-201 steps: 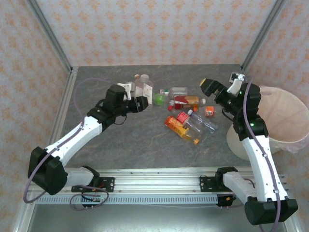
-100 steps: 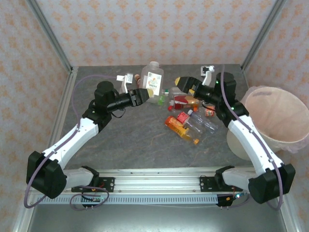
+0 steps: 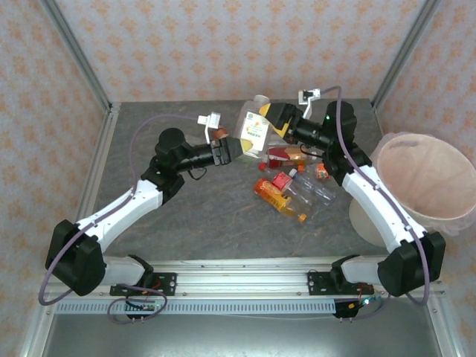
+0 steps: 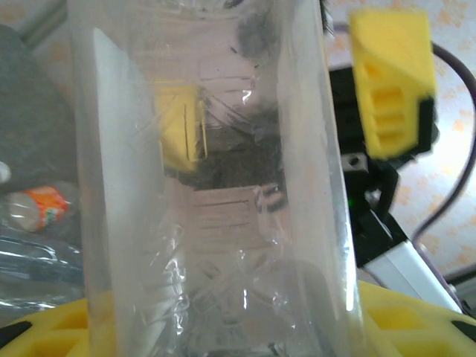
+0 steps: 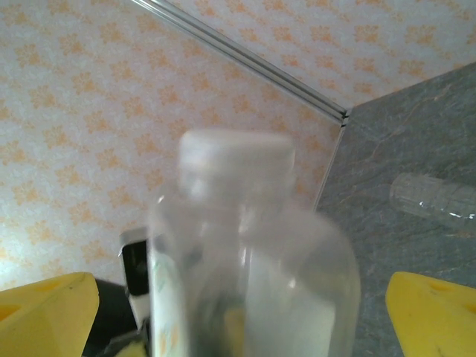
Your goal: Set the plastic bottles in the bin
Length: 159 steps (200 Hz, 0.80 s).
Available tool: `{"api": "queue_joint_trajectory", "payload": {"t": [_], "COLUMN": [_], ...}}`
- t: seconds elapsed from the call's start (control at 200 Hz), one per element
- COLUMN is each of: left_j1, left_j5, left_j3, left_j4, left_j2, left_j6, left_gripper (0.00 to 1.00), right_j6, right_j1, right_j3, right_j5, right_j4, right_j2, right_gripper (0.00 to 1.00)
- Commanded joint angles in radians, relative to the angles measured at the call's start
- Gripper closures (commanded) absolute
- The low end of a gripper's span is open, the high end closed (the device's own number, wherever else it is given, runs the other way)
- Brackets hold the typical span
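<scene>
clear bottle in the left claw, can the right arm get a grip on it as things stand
Probably yes: the right claw stands open with the clear bottle's white-capped end between its yellow fingers, nothing in between. The left claw grips the other end.

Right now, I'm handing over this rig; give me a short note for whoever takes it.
Left gripper: shut on a large clear bottle, held above the table.
Right gripper: open, fingers either side of that bottle's white-capped end.
Other bottles: clustered mid-table.
Bin: at the right, no bottle visible inside.
Done: one bottle lifted.
Left: get it into the bin, probably by handover, then clear the cluster.
</scene>
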Motion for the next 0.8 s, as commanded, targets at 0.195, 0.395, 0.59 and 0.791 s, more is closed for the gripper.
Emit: {"api": "queue_joint_trajectory", "payload": {"t": [0.195, 0.395, 0.59, 0.791], "left_j1": [-0.03, -0.03, -0.031, -0.031], "left_j5": [-0.003, -0.003, -0.006, -0.008], "left_j3": [0.04, 0.04, 0.037, 0.052], "left_j4": [0.181, 0.196, 0.169, 0.134], "left_j2": [0.048, 0.068, 0.073, 0.077], "left_j6": [-0.091, -0.112, -0.102, -0.086], "left_gripper": [0.6, 0.59, 0.59, 0.59], "right_j6": [0.146, 0.161, 0.147, 0.104], "right_j1": [0.016, 0.015, 0.016, 0.015], "right_j3": [-0.045, -0.072, -0.093, -0.087], "right_j5": [-0.107, -0.122, -0.093, -0.075], "right_j4": [0.372, 0.405, 0.399, 0.348], "right_j2": [-0.014, -0.035, -0.055, -0.055], "right_gripper": [0.01, 0.0, 0.2, 0.42]}}
